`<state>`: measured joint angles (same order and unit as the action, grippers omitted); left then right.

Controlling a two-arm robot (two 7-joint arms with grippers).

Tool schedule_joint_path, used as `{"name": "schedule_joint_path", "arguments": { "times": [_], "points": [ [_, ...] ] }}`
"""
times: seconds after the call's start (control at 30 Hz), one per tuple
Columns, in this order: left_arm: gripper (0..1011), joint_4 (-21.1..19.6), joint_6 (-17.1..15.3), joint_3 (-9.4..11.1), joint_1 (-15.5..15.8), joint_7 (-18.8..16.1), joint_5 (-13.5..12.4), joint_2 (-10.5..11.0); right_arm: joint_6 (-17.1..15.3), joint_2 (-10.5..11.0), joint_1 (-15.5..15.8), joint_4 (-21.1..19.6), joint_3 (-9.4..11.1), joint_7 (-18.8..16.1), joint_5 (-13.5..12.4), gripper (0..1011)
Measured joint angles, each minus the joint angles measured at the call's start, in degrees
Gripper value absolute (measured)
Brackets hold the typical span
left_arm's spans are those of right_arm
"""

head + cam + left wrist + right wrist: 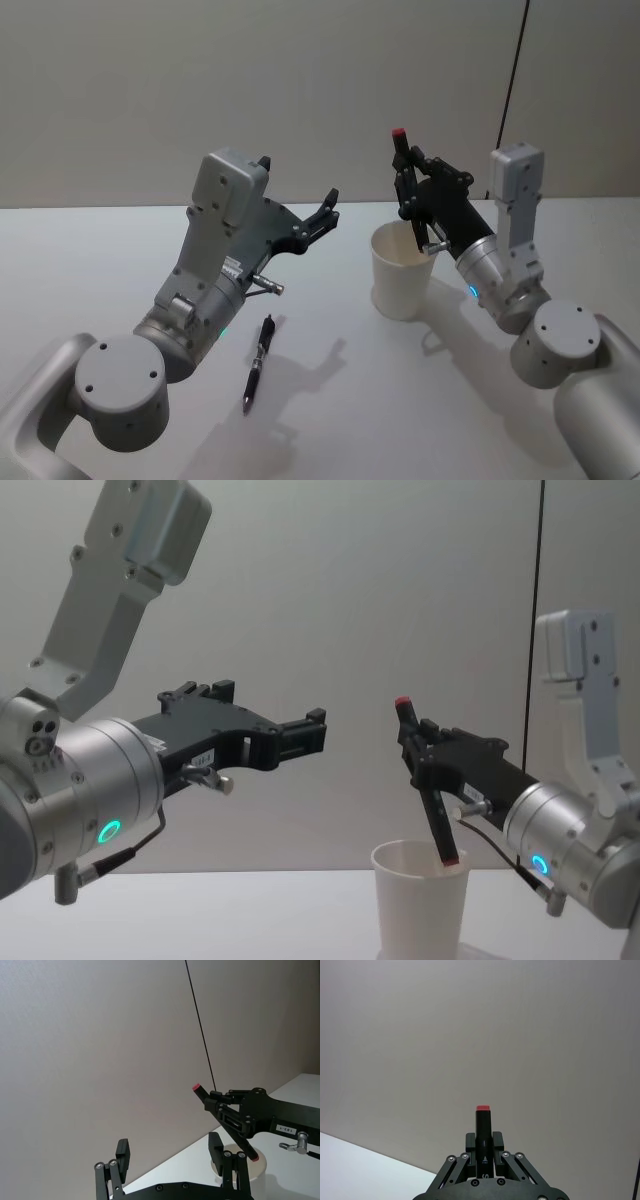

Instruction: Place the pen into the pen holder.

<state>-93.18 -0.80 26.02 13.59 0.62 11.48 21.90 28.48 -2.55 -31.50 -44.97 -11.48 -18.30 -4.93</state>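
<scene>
- Right gripper (415, 748): closed tight on the pen (437, 825), pinching the barrel in its upper half.
- Pen: held in the air, long axis near upright. Red-capped top up and leaning a little to the left, lower tip down at rim level within the mouth of the pen holder (420, 915).
- Pen holder: upright on the desk (100, 260), right under the right gripper.
- Left gripper (169, 1149): wide open, holding nothing, raised over the desk left of the pen holder.
- Second pen (258, 362): flat on the desk by the left arm.

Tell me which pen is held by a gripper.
The red-capped pen in the right gripper over the cup; the other pen lies flat on the table.
</scene>
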Motion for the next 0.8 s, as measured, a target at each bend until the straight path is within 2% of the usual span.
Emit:
{"name": "schedule_joint_path", "arguments": {
  "times": [0.37,0.43,0.47,0.6,0.63,0.73,0.8],
  "points": [
    [1004,0.0,0.0,0.0,0.0,0.0,0.0,0.0,1.0,-0.2,-0.4,1.9,-0.1,-0.2,-0.5,187],
    [1004,0.0,0.0,0.0,0.0,0.0,0.0,0.0,1.1,-0.2,-0.4,2.2,-0.1,-0.2,-0.5,252],
    [1004,0.0,0.0,0.0,0.0,0.0,0.0,0.0,1.1,-0.2,-0.4,2.2,-0.1,-0.2,-0.5,252],
    [1004,0.0,0.0,0.0,0.0,0.0,0.0,0.0,1.4,-0.2,-0.5,2.6,-0.1,-0.2,-0.6,416],
    [1004,0.0,0.0,0.0,0.0,0.0,0.0,0.0,1.4,-0.2,-0.5,2.6,-0.1,-0.2,-0.6,416],
    [1004,0.0,0.0,0.0,0.0,0.0,0.0,0.0,1.5,-0.2,-0.5,2.8,-0.1,-0.2,-0.6,545],
    [1004,0.0,0.0,0.0,0.0,0.0,0.0,0.0,1.6,-0.2,-0.5,2.9,-0.2,-0.2,-0.6,586]
  ]
}}
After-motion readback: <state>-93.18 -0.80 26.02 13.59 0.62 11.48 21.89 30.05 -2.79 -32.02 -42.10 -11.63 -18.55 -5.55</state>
